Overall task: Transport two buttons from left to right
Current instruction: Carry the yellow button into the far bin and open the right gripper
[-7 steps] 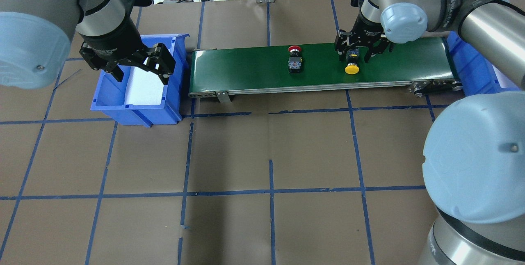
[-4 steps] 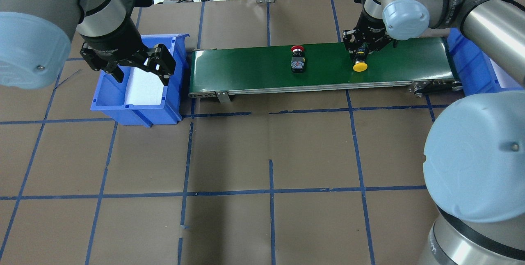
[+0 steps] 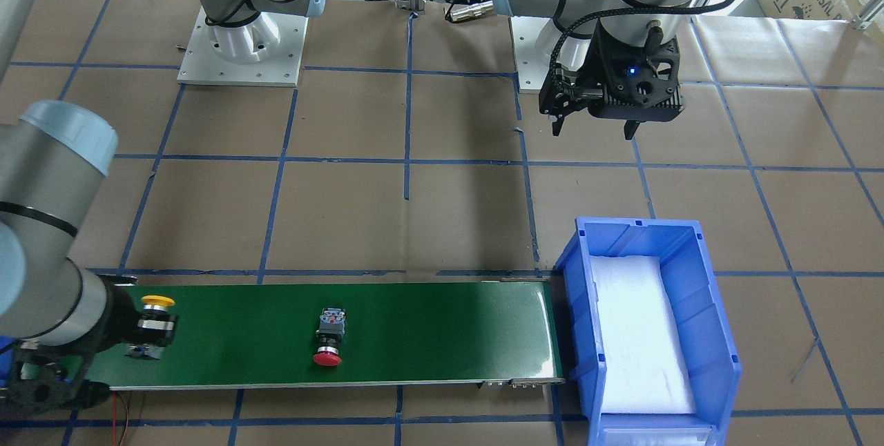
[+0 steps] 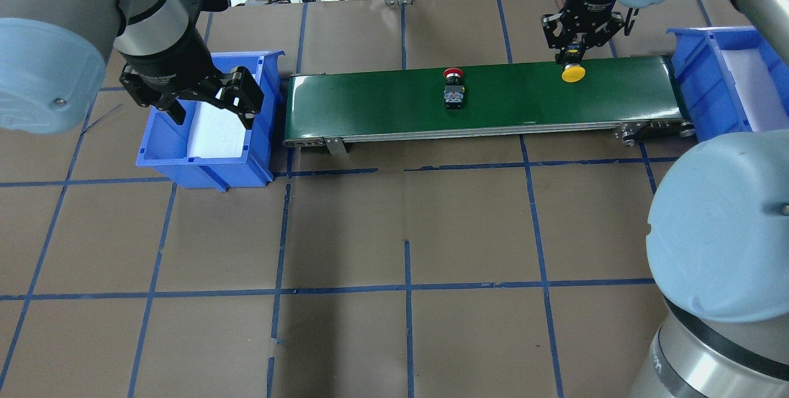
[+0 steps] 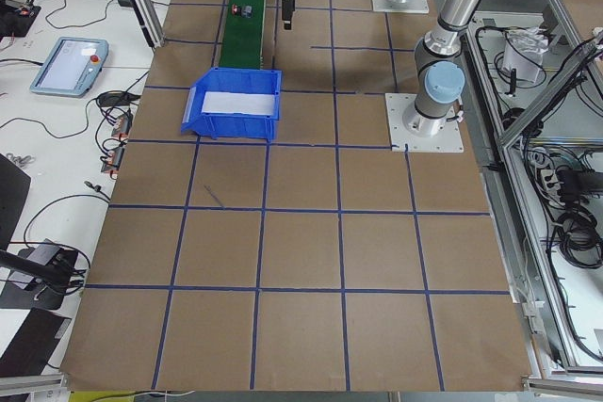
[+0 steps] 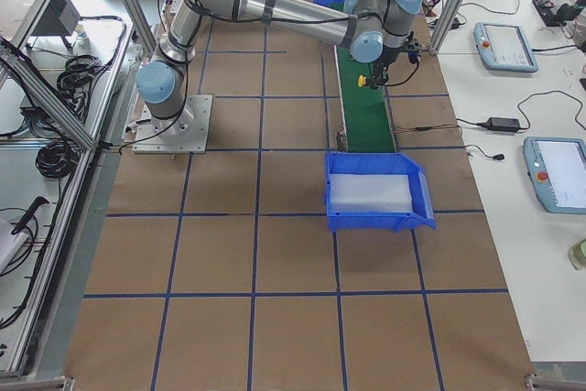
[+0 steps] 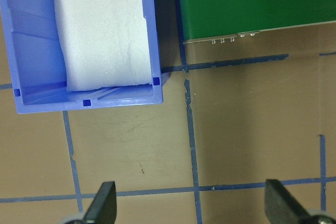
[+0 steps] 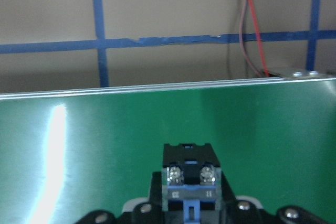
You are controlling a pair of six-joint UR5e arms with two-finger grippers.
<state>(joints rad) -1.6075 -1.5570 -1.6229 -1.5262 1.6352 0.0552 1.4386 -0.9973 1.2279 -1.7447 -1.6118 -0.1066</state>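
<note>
Two buttons over the green belt (image 4: 370,102), neither in the right bin yet. At far left, left gripper (image 4: 212,111) spread open and empty above the table, on the robot's side of the left bin (image 4: 203,167). Mid-belt, red button (image 4: 454,87) on its side, long axis across the belt, cap away from the robot, nearer the right arm. Further right, right gripper (image 4: 576,53) clamped on the yellow button (image 4: 573,73), seemingly lifted, cap toward the robot. Right bin (image 4: 696,84) just past the belt's end; calls for a short carry rightward.
</note>
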